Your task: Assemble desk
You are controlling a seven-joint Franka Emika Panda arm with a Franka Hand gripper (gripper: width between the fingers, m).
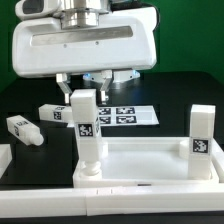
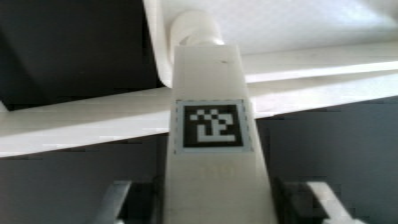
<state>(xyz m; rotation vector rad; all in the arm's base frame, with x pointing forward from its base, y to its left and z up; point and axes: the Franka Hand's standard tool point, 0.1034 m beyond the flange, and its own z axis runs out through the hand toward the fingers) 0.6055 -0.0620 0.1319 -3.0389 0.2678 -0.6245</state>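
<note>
The white desk panel (image 1: 150,168) lies flat at the front of the black table. One square white leg (image 1: 83,135) is held tilted at its corner socket at the exterior view's left, tag facing the camera. My gripper (image 1: 82,96) comes down from above and is shut on the top of this leg, one finger on each side. In the wrist view the same leg (image 2: 214,110) runs down the middle between my fingers (image 2: 121,200) to the panel (image 2: 80,130). A second leg (image 1: 201,140) stands upright on the panel at the exterior view's right.
Two loose tagged legs (image 1: 20,127) (image 1: 55,112) lie on the table at the exterior view's left, behind the panel. The marker board (image 1: 125,115) lies flat further back, under the arm.
</note>
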